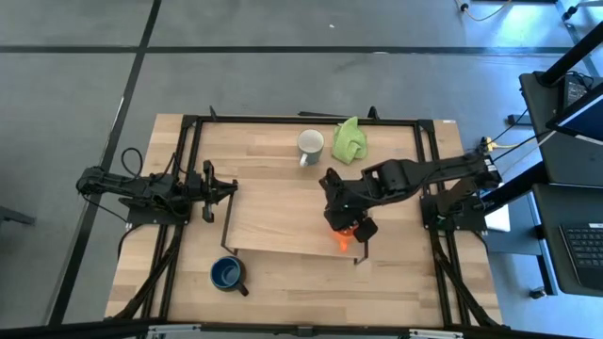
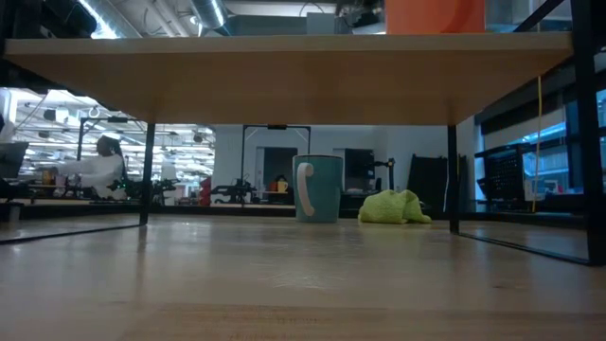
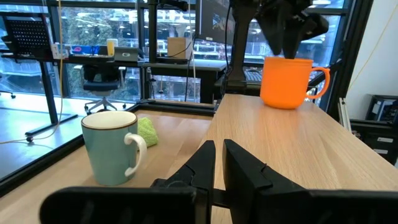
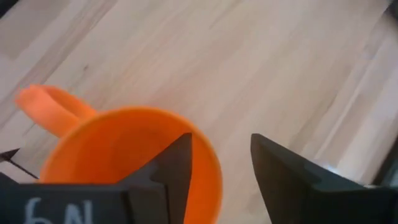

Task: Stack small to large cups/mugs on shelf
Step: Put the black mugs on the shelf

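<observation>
One orange mug is sitting on the shelf, its rim lying between the right gripper's spread fingers.

With the shelf as landmark: one mug on its front-right corner, one behind it beside a cloth, one before its left end.

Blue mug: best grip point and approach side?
Blue mug stands upright, mouth open, on the tabletop in front of the shelf. Its handle points toward the right arm's side. Probably come straight down and pinch the rim on the side away from the handle, one finger inside. The left gripper is nearer.
</observation>
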